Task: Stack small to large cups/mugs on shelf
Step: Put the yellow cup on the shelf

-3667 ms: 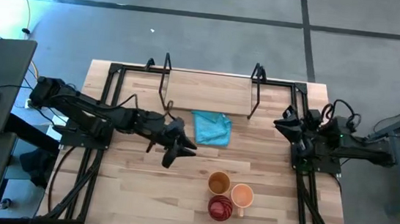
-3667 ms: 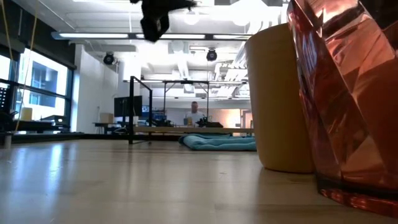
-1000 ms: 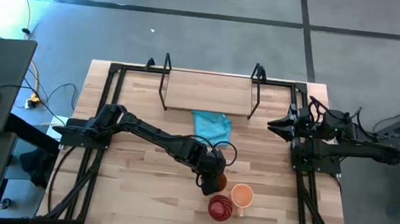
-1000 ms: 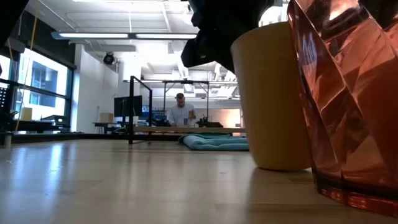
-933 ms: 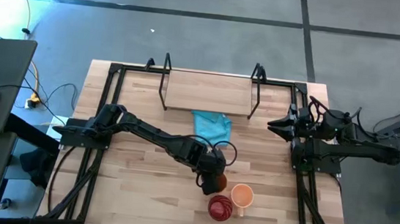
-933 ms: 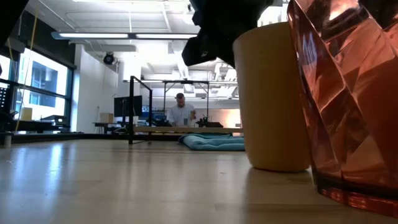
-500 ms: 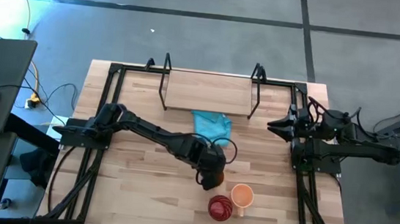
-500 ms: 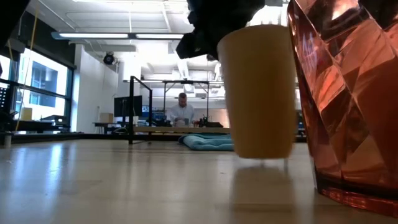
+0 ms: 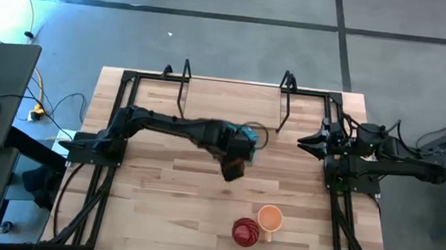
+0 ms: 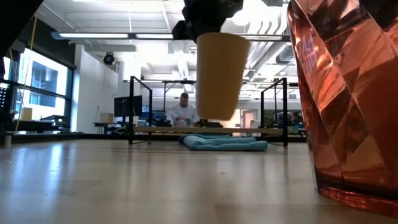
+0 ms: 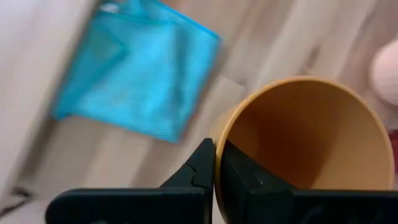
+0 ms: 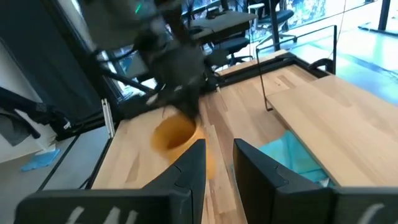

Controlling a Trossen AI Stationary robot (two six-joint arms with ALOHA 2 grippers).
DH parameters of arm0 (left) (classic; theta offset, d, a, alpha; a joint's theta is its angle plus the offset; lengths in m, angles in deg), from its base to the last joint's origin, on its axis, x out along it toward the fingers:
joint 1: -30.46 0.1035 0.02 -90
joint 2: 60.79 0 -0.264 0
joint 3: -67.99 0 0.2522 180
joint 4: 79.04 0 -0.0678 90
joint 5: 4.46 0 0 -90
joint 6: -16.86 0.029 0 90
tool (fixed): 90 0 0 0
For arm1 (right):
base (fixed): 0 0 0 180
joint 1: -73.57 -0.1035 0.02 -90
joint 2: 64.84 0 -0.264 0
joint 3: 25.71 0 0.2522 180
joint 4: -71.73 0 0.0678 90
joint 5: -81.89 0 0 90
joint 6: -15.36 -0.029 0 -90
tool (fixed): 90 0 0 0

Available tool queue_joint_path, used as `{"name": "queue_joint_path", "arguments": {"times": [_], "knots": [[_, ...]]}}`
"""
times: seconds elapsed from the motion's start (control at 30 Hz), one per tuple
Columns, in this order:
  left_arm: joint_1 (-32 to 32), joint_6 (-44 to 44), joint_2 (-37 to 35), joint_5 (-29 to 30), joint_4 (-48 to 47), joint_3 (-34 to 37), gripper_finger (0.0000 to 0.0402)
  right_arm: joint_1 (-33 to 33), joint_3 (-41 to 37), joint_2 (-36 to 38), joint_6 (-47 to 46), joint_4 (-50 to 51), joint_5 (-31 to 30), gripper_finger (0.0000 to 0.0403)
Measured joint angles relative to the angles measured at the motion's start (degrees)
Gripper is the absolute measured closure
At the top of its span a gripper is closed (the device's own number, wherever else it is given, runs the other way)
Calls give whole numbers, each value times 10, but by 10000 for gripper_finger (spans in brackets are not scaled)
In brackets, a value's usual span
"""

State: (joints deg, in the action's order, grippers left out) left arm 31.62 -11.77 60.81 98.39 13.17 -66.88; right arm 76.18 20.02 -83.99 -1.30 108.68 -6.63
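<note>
Left hand [image 11: 214, 163] is clamped on the rim of the tan tumbler [image 10: 219, 74], held clear above the table [image 9: 157, 209] just in front of the shelf [image 9: 233, 101], beside the blue cloth [image 11: 134, 81]. Red ribbed cup [image 9: 245, 231] & orange mug [image 9: 270, 219] (touching) sit well apart from the shelf, nr the table's front edge. Right hand [image 12: 216, 163] waits off the shelf's right end, fingers slightly apart, holding nothing.

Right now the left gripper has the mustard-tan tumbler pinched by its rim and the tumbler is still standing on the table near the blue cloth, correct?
Not quite. The left gripper does pinch the mustard-tan tumbler by its rim, but the tumbler is lifted clear of the table, as the low view shows, hanging above the blue cloth.
</note>
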Motion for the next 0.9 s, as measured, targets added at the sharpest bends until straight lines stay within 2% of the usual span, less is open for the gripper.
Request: {"name": "queue_joint_path", "arguments": {"times": [0.2, 0.57, 0.67, 0.9], "knots": [[42, 58, -2, 26, -63, -49, 401, 0, 0, 0, -26, 19, 27, 332], [171, 160, -42, 30, -64, -51, 401, 0, 0, 0, -43, 23, 31, 332], [218, 196, -49, 12, -56, -51, 402, 0, 0, 0, -56, 23, 29, 332], [329, 263, -54, -72, -21, -51, 401, 0, 0, 0, -79, 23, 20, 332]]}}
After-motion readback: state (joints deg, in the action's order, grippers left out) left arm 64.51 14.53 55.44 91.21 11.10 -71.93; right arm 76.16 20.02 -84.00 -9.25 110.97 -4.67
